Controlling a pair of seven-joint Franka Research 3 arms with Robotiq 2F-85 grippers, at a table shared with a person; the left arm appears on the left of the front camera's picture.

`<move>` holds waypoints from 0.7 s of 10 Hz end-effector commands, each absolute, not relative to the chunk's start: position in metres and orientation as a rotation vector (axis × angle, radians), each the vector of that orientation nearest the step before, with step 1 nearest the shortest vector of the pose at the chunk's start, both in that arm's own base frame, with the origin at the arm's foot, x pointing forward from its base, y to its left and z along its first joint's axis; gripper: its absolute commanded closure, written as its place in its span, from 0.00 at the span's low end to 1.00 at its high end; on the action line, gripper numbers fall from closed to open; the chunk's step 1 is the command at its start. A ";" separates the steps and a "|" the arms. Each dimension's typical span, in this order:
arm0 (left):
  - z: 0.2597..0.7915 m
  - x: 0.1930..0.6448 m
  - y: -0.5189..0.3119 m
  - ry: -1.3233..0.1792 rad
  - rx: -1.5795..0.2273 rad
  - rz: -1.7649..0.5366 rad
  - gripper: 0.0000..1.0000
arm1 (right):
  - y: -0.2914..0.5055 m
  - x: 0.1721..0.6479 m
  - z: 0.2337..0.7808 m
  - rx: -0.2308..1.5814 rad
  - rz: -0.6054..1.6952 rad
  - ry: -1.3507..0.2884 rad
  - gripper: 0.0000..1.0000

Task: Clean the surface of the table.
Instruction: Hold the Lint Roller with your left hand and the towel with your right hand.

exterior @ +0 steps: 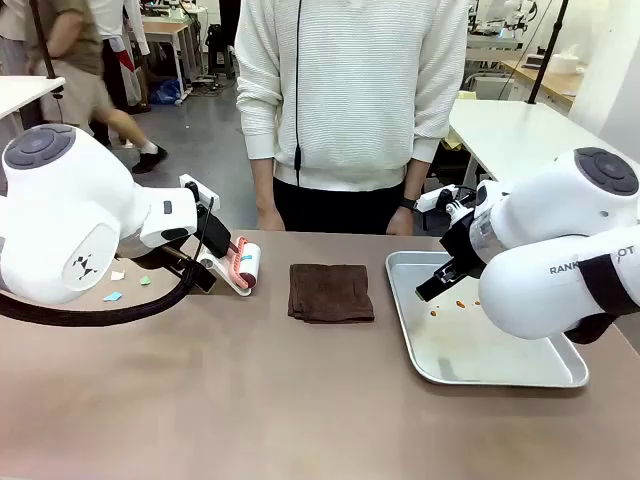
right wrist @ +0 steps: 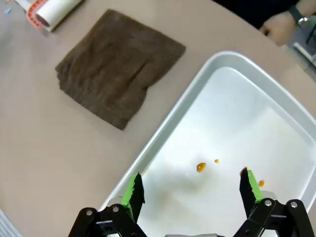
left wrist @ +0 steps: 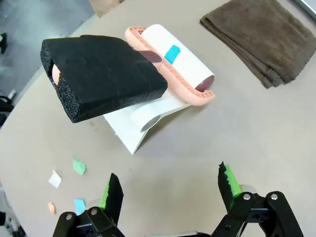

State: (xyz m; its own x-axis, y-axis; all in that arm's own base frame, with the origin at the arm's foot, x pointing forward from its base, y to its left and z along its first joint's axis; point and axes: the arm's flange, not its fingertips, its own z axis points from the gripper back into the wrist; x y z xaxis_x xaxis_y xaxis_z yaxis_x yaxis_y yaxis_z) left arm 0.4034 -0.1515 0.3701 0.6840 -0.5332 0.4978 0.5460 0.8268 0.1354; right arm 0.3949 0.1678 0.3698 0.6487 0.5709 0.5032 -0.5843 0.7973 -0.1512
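The large rectangular brown-taupe table [exterior: 250,400] is lying in front of both arms and, judging by what is on it, the cleaning is only starting. Small scraps of blue, green, white and orange paper [left wrist: 79,166] are lying loose on the robot's left part of the top, with another blue one already stuck on the roller.

The likely tool, a white sticky lint roller in a pink plastic frame with a thick black foam handle [left wrist: 103,76], is resting on its white stand just beside the scraps, with nothing gripping it. The left gripper [left wrist: 170,185] is hovering over the bare top near the roller with its jaws spread wide and holding nothing.

A folded dark brown cloth [exterior: 331,292] is lying untouched in the middle. To its right, a shiny rectangular silver tray [exterior: 500,375] is carrying a few orange drops [right wrist: 200,167]. The right gripper [right wrist: 190,182] is hanging over the tray, equally wide open and empty.

Picking up the roller and rolling up the scraps are not yet done.
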 end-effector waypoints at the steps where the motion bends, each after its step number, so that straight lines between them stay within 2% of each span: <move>1: 0.370 0.403 -0.152 -0.550 -0.025 -0.605 0.00 | 0.168 0.395 0.370 0.025 0.657 -0.563 0.00; 7: 0.370 0.403 -0.152 -0.550 -0.025 -0.605 0.00 | 0.168 0.395 0.370 0.025 0.657 -0.563 0.00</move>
State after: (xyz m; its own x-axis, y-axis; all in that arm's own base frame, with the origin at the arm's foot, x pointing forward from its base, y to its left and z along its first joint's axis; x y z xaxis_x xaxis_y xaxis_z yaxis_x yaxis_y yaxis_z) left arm 0.4034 -0.1514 0.3701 0.6844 -0.5327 0.4979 0.5455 0.8271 0.1351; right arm 0.3949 0.1678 0.3696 0.6485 0.5717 0.5026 -0.5848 0.7969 -0.1517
